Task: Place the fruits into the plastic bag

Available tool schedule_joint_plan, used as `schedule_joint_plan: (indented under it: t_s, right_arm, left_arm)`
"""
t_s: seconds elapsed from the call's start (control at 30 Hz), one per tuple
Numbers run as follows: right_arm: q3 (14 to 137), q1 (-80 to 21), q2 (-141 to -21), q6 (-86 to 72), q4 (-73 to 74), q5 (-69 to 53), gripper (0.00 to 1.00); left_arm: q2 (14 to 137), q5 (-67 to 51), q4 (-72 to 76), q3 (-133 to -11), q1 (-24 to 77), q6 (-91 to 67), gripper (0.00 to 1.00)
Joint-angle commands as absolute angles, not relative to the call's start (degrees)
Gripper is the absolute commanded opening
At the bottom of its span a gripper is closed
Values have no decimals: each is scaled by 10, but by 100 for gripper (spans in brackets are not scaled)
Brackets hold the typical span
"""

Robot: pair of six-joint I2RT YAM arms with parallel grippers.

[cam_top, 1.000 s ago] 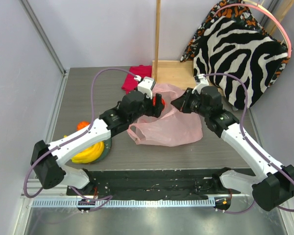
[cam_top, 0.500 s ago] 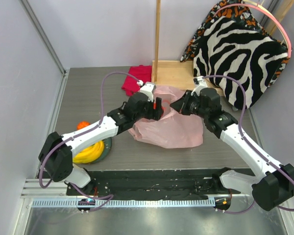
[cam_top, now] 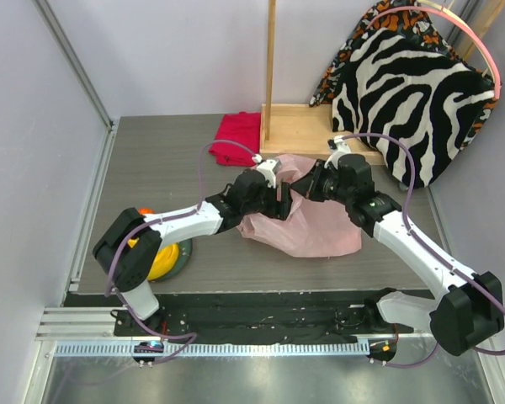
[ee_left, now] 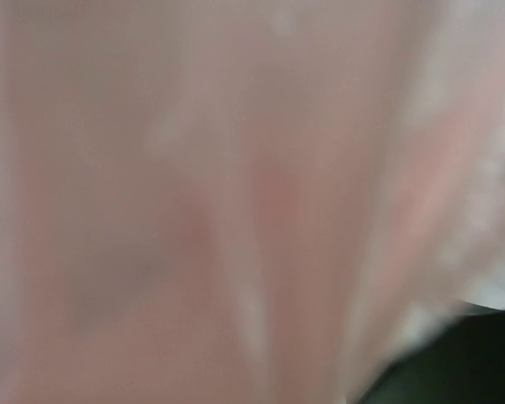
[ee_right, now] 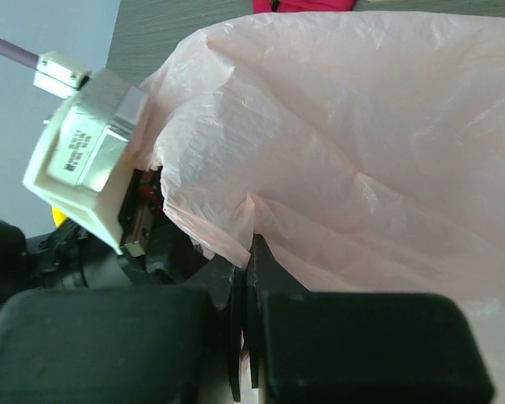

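Where the two arms meet at the middle of a grey table [cam_top: 151, 168], a thin pink plastic bag [cam_top: 311, 227] lies crumpled, just in front of a pale wooden board [cam_top: 299, 126]. The right gripper [cam_top: 306, 187] is closed tight on the bag's upper rim; its own wrist camera shows the two dark fingers [ee_right: 258, 257] pressed together with a fold of pink film pinched between them, and the rest of the bag billowing away behind.

The left arm stretches in from the left, and the left gripper [cam_top: 279, 199] sits right at the bag's edge, facing the right gripper and almost touching it. Its tips are hidden by the plastic. Its wrist camera sees only blurred pink film pressed close to the lens, so it cannot be told how wide its jaws stand or whether they hold anything. From the right wrist camera, a small speck of red [ee_right: 149, 195] shows beside the left gripper's body, too little to name.

Well apart from the bag, near the table's left front corner, yellow bananas [cam_top: 164, 259] rest on a round dark plate [cam_top: 185, 250], partly covered by the left arm. An orange fruit [cam_top: 140, 215] peeks out just behind them.

A folded magenta cloth [cam_top: 238, 135] lies at the back of the table, and a zebra-print fabric [cam_top: 404, 84] stands at the back right
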State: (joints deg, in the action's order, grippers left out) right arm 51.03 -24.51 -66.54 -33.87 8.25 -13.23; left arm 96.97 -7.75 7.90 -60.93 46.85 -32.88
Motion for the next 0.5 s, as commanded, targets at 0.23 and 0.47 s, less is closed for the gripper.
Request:
schedule_joint_plan:
  t_s: [0.23, 0.47]
  right_arm:
    - [509, -244, -662, -342, 52, -132, 1]
    - [509, -244, -661, -339, 55, -130, 1]
  left_arm:
    - [976, -75, 127, -600, 469, -344, 87]
    - [963, -72, 122, -590, 464, -330, 97]
